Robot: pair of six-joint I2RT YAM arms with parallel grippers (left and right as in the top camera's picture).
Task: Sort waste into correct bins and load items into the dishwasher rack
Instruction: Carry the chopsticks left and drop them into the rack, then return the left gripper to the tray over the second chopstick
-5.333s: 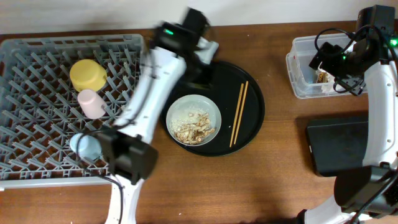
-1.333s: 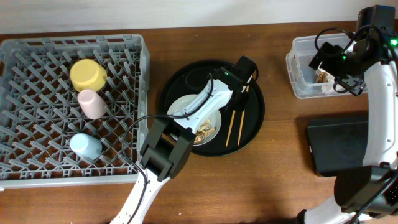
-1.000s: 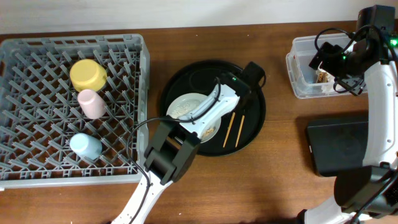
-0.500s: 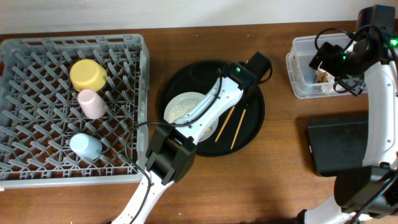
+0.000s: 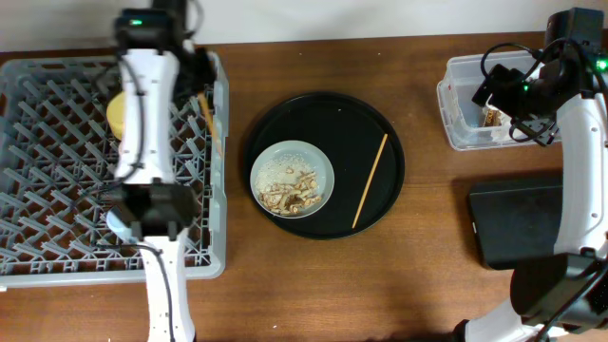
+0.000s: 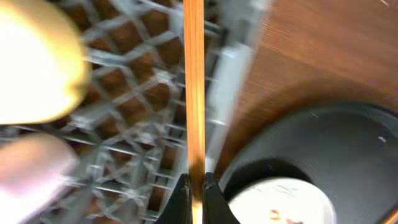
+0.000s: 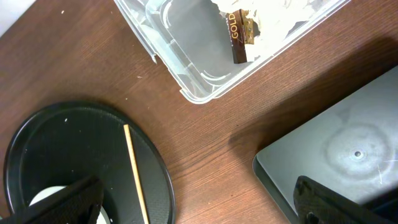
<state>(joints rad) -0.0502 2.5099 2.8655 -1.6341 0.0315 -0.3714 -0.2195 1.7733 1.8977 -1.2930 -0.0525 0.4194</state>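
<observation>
Fingers (image 6: pixel 178 208) of the left gripper (image 6: pixel 194 190) are pinched nearly shut on one wooden chopstick (image 6: pixel 194 93). It runs straight out ahead of the tips.

Change noted: half a second ago this gripper was down on the round black tray (image 5: pixel 380 114) among both sticks. It is now over the dishwasher rack (image 5: pixel 57 237), carrying a single stick. The second chopstick (image 5: pixel 370 180) lies on that tray, well behind and to the right of the fingers. We judge the pair has been split, so a second trip is needed.

Below the tips is the rack lattice at its right wall. The yellow bowl (image 6: pixel 31 68) sits ahead and to the left. The grey-green dish (image 5: pixel 323 157), with rice and scraps in it, is behind and to the right, not yet emptied.

Pose: the left arm is stretched long across the rack toward its far right corner, and the wrist view is motion-blurred.

The right gripper (image 7: pixel 198 186) has its fingers spread wide with nothing between them. Ahead of its tips is the clear tub (image 7: pixel 186 56), with the brown snack wrapper (image 7: pixel 239 37) inside.
</observation>
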